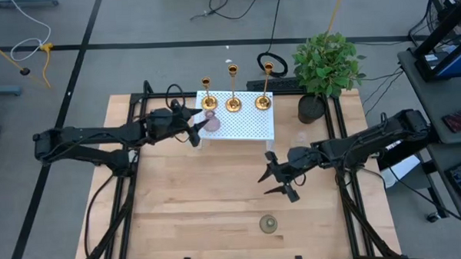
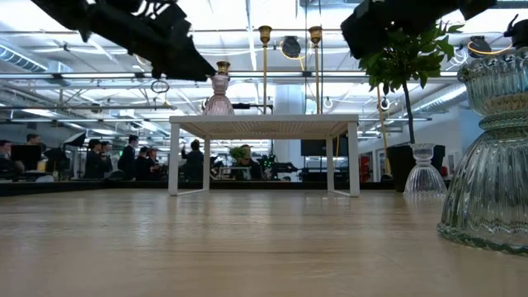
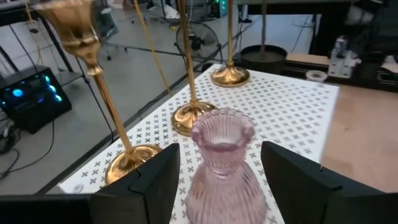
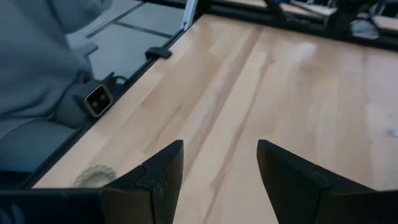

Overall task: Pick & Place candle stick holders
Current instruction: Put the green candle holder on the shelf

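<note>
My left gripper [image 3: 214,180] straddles the pink holder [image 3: 221,168] on the stand [image 1: 249,125], jaws released. My right gripper [image 1: 277,182] waits open, empty.

Both arms extended over the table, both grippers open.

Left arm reaches in from the left side toward the far edge; left gripper [image 1: 202,127] has its fingers [image 3: 152,180] spread wide. Right arm comes in from the right side toward mid-table; right gripper [image 1: 279,180] points toward the left side, jaws apart, nothing between them.
</note>
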Action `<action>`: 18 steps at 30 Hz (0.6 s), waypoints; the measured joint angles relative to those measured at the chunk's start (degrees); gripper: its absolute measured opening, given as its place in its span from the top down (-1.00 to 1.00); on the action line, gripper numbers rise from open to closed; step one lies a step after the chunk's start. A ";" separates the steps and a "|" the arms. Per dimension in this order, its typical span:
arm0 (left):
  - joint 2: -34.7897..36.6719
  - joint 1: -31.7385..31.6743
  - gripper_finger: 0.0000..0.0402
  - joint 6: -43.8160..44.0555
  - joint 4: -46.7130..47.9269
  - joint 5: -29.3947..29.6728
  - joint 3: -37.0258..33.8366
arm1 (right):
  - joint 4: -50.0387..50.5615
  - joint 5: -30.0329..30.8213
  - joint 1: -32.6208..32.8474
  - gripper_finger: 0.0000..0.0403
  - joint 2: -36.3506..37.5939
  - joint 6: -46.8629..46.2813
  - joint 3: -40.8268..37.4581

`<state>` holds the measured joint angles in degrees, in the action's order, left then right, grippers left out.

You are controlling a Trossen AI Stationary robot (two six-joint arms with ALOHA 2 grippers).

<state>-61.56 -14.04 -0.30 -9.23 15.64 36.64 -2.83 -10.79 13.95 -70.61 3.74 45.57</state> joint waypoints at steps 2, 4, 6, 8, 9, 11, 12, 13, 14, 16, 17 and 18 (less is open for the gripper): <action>2.24 0.59 -0.16 0.00 2.29 -0.01 0.00 | -0.38 0.00 1.31 0.00 0.00 -0.04 -0.73; 4.29 1.17 -0.16 0.06 3.65 0.00 0.00 | -2.32 0.00 2.82 -0.06 0.00 -0.07 -1.61; 6.26 1.86 -0.16 0.17 5.28 0.03 0.00 | -5.73 -0.02 4.60 -0.14 0.00 -0.32 -2.87; 7.87 2.73 -0.16 0.40 6.28 0.00 0.00 | -8.46 -0.03 6.49 -0.23 0.00 -1.11 -4.59; 8.68 3.15 -0.16 0.45 7.03 -0.02 0.00 | -9.47 -0.02 7.40 -0.27 0.00 -1.54 -5.57; 10.12 4.08 -0.16 0.49 7.99 -0.02 0.00 | -12.74 0.07 9.22 -0.34 0.00 -2.28 -8.26; 10.66 4.54 -0.16 0.52 8.49 -0.02 0.00 | -15.24 0.07 10.06 -0.37 0.00 -2.74 -9.89; 11.14 4.96 -0.16 0.54 9.05 -0.02 0.00 | -18.53 0.08 10.87 -0.39 -0.03 -3.31 -11.74; 11.54 5.33 -0.16 0.57 9.59 -0.04 0.00 | -22.38 0.07 11.63 -0.41 -0.29 -4.06 -13.52; 12.05 5.92 -0.16 0.58 9.89 -0.12 0.00 | -30.73 0.04 12.87 -0.44 -1.46 -5.93 -16.95; 12.21 6.07 -0.16 0.58 10.09 -0.12 0.00 | -34.39 0.07 13.38 -0.44 -2.26 -6.69 -18.50; 12.24 6.31 -0.16 0.58 10.28 -0.11 0.00 | -37.92 0.09 13.78 -0.44 -3.39 -7.39 -19.71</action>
<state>-49.32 -7.73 0.28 1.05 15.53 36.64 -40.75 -10.70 27.73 -74.00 -3.65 25.86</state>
